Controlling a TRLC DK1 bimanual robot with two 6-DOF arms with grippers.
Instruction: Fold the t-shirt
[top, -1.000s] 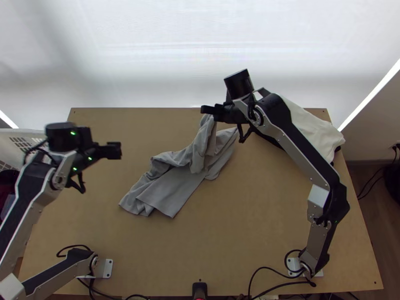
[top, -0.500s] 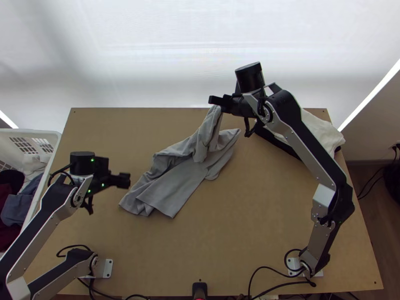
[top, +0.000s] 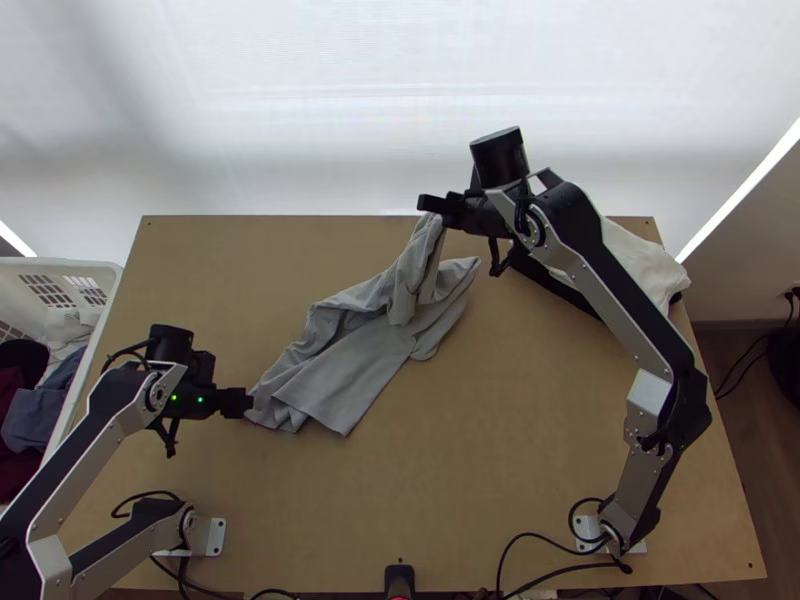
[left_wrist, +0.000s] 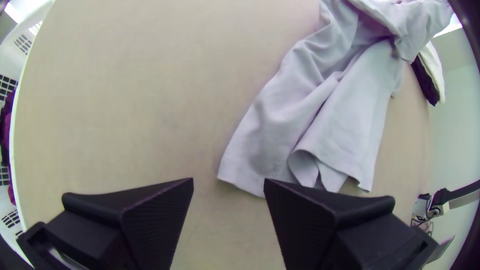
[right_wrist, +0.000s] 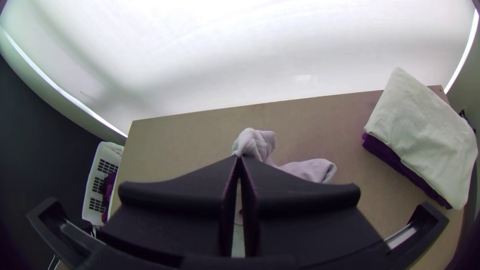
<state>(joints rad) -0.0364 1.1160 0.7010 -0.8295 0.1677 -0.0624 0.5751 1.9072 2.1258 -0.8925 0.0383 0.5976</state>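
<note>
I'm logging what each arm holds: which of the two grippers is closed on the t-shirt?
The right gripper, shut on a raised part of the grey t-shirt; the left gripper is open by the shirt's opposite end.

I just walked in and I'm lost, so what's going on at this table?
Robot laundry: a grey t-shirt is to be folded, but isn't yet. The right pincer is shut on one part, holding it up, while the rest lies rumpled on the table. The left pincer is open at the shirt's near end, not clamped on it. A folded white cloth lies on a dark one at the far right corner.
</note>
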